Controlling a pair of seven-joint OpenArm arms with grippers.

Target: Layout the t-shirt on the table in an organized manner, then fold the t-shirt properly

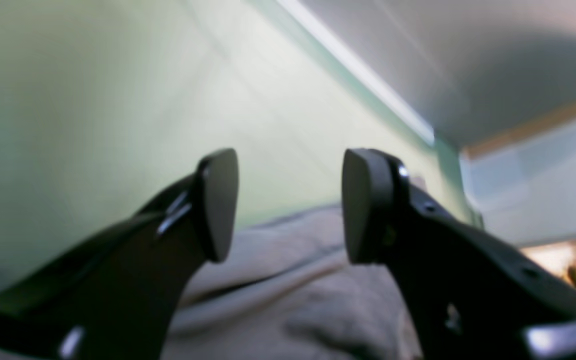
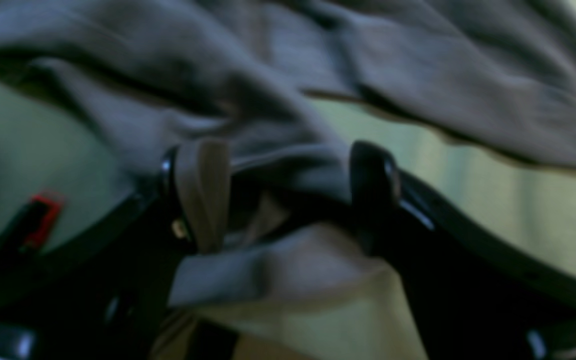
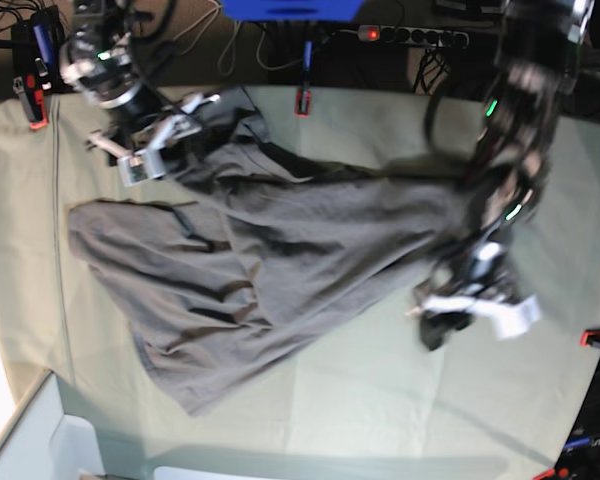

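Worktop (image 3: 380, 400): pale green cloth, red clip (image 3: 304, 102) at far edge. Shirt (image 3: 280, 250) lies rumpled across the middle, spread from the base view's left toward centre-right, creased and uneven. Right gripper (image 2: 288, 195): fingers (image 2: 203, 195) wide apart, shirt fabric bunched between them. Left gripper (image 1: 290, 205): fingers (image 1: 218, 200) parted, nothing between them, shirt just below.

- A robotics lab or test bench.
- Beyond the cloth-covered surface (image 3: 380, 400) lie tangled cables (image 3: 270, 45) and a power strip (image 3: 412, 36).
- Red-orange clips (image 3: 304, 102) pin the cloth's edges.
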